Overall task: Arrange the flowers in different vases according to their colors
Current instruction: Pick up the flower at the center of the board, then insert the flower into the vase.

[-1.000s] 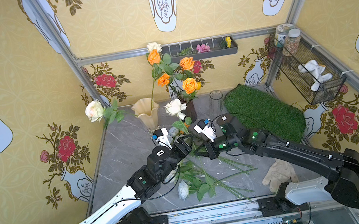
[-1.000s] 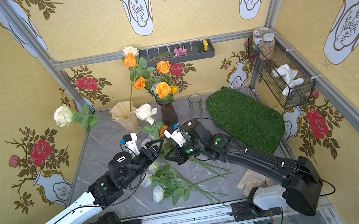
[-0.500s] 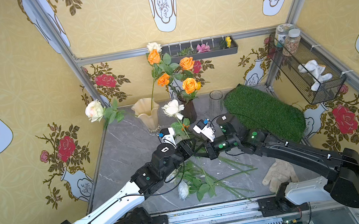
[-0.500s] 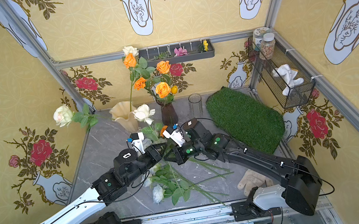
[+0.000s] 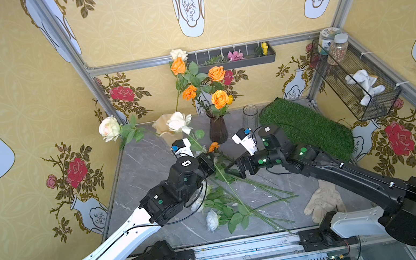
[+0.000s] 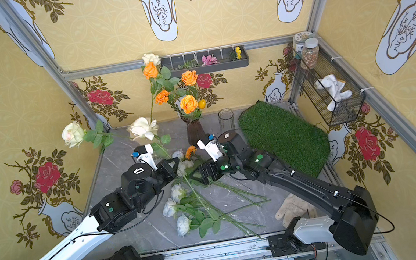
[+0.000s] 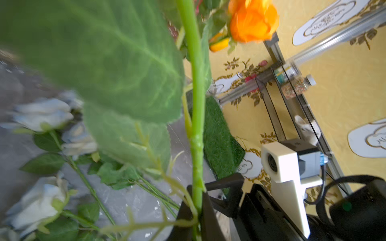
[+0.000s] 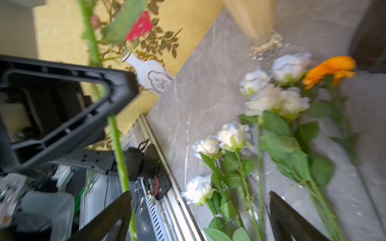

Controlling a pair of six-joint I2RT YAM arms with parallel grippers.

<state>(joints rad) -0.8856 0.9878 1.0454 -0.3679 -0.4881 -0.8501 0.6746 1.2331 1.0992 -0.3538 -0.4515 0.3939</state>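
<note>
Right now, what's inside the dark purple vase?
Orange flowers stand in the purple vase. Its dark wall hides their lower stems, so anything else inside cannot be seen.

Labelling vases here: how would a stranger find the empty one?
Find the green grass mat at the back right. Between its far end and the dark purple vase stands the clear glass vase. Unlike that vase, it is see-through and holds no flowers.
</note>
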